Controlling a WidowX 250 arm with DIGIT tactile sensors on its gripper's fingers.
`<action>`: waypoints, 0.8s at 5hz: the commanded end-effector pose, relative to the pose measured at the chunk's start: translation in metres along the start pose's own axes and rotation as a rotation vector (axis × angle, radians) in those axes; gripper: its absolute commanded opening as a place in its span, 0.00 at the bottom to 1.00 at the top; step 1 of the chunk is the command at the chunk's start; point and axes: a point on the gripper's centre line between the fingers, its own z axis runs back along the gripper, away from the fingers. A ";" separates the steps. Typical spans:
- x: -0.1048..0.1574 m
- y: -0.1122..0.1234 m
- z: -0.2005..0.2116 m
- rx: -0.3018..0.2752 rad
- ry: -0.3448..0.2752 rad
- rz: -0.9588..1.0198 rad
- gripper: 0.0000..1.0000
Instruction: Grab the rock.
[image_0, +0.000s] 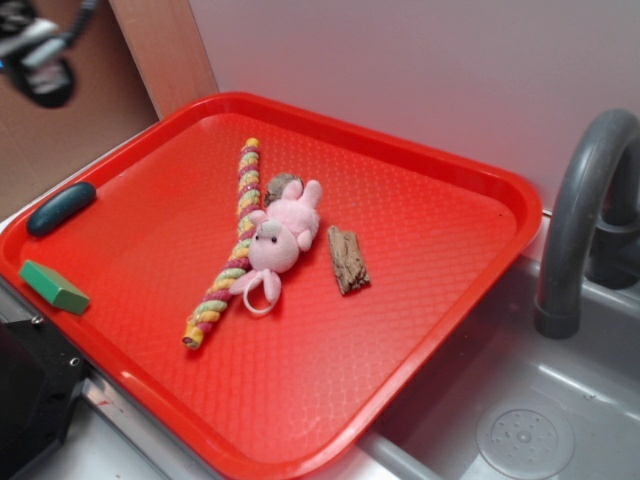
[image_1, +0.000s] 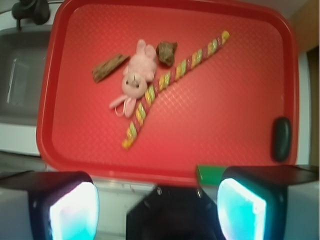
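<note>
The rock (image_0: 280, 186) is a small grey-brown mottled stone on the red tray (image_0: 420, 330), tucked behind the legs of a pink plush bunny (image_0: 281, 236). From the wrist view the rock (image_1: 166, 52) lies between the bunny (image_1: 135, 76) and a twisted candy-coloured rope (image_1: 172, 79). My gripper (image_0: 35, 60) hangs high above the tray's far left corner, well away from the rock. In the wrist view the gripper (image_1: 159, 210) is open, its two pale pads far apart with nothing between them.
A flat brown bark chip (image_0: 347, 260) lies right of the bunny. A dark teal oval piece (image_0: 60, 208) and a green block (image_0: 54, 287) sit on the tray's left rim. A grey faucet (image_0: 585, 200) and sink (image_0: 520, 420) stand to the right.
</note>
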 end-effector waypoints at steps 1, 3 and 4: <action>0.069 0.018 -0.048 -0.028 -0.055 0.100 1.00; 0.100 0.023 -0.114 0.060 -0.016 0.120 1.00; 0.105 0.024 -0.135 0.070 0.006 0.130 1.00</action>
